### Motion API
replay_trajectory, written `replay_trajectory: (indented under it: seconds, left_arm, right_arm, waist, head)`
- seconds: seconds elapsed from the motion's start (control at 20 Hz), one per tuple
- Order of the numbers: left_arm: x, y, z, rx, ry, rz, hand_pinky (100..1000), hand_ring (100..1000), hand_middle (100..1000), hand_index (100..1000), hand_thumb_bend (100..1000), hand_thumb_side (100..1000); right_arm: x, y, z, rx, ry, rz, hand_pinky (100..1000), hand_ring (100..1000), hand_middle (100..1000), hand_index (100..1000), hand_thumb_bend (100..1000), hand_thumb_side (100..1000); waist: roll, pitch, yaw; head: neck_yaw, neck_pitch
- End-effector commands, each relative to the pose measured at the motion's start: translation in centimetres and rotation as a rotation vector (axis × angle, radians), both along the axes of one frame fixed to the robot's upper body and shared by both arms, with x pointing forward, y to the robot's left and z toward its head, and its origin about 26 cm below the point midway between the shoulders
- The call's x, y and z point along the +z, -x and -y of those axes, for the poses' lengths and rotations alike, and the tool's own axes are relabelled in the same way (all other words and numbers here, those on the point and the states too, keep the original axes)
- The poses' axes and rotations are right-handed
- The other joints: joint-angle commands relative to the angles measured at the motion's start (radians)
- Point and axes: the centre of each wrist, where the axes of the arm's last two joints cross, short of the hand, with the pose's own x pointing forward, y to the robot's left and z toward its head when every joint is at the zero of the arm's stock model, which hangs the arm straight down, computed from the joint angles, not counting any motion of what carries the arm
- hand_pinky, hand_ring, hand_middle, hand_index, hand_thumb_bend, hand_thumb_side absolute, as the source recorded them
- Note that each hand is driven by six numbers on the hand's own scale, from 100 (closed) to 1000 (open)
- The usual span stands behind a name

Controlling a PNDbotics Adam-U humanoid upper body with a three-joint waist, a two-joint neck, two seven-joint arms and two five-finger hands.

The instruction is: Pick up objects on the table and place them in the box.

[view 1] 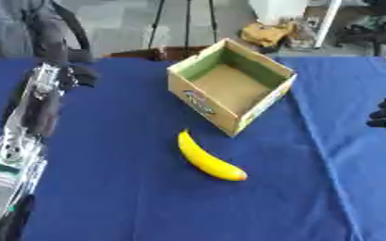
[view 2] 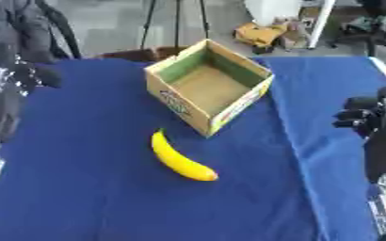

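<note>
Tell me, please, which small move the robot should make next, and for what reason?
Probably lower the right hand toward the banana. The banana lies alone on the blue cloth, just in front of the open box, which looks empty, and neither hand touches it. The left hand is raised far off at the left.

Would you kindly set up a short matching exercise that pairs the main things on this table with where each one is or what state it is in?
Things:
1. banana
2. box
3. left hand
4. right hand

Places or states:
A. at the right edge, holding nothing
B. open-topped and empty
C. lying on the blue cloth, near side of the box
D. raised at the far left

Pairs: 1-C, 2-B, 3-D, 4-A
</note>
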Motion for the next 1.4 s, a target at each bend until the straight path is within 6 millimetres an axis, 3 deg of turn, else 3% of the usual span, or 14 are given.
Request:
replay_trajectory:
  seconds: [0.05,0.7,1.1,1.4]
  left_arm:
    - [1.3,0.1,-0.1,-0.016,-0.057,0.038,633,613,651,729,572,864]
    - [3.1,-0.3,0.9,-0.096,-0.573,0.011,621,602,635,731,537,755]
    - [4.3,-1.5,3.2,-0.167,-0.935,0.009,627,605,640,742,506,724]
    - [4.0,-3.2,6.0,-0.276,-1.136,0.013,637,610,635,738,466,661]
  right_arm:
    - [1.0,-0.1,0.3,0.004,0.010,0.031,526,533,529,592,100,916]
    - [1.0,-0.1,0.3,0.010,0.014,0.027,526,534,529,592,100,916]
    - [1.0,-0.1,0.2,0.019,0.017,0.025,526,535,529,592,100,916]
    - [1.0,-0.2,-0.1,0.036,0.017,0.025,526,535,530,592,100,916]
  waist:
    - [0.001,-0.012,-0.002]
    - [0.004,-0.015,-0.007]
    - [0.003,-0.017,-0.012]
    - [0.003,-0.018,-0.023]
  head:
    - [0.001,-0.009]
    - [-0.006,-0.011]
    - [-0.002,-0.012]
    - [0.002,-0.014]
